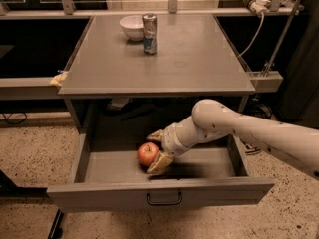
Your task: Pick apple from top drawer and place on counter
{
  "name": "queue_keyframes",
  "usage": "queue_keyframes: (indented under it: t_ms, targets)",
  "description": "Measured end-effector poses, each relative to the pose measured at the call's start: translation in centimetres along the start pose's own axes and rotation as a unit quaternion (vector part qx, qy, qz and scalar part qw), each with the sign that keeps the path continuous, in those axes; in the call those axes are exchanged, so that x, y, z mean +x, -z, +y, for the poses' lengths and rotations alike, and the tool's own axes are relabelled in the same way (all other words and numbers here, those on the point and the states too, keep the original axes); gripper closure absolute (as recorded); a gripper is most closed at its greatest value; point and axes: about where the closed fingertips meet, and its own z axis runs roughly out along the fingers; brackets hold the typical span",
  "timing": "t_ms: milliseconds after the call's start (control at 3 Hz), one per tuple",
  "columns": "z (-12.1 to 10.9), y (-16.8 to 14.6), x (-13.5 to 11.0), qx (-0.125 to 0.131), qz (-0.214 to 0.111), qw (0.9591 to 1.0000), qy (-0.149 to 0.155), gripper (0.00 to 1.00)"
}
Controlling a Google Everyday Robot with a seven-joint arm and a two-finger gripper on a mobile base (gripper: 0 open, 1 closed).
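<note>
The apple is red with yellowish patches and lies on the floor of the open top drawer, left of centre. My gripper reaches into the drawer from the right on the white arm. Its two tan fingers are spread, one behind the apple and one in front, with the apple's right side between them. The front finger touches the apple; the back one looks slightly apart from it. The grey counter spans above the drawer.
A white bowl and a drink can stand at the counter's back left. A white cable and a metal stand are at the right. The drawer front has a loop handle.
</note>
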Motion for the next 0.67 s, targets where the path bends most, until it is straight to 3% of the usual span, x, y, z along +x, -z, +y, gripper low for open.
queue_keyframes:
  t_ms: [667]
  targets:
    - [1.1,2.9,-1.1,0.014,-0.015,0.9993,-0.032,0.81]
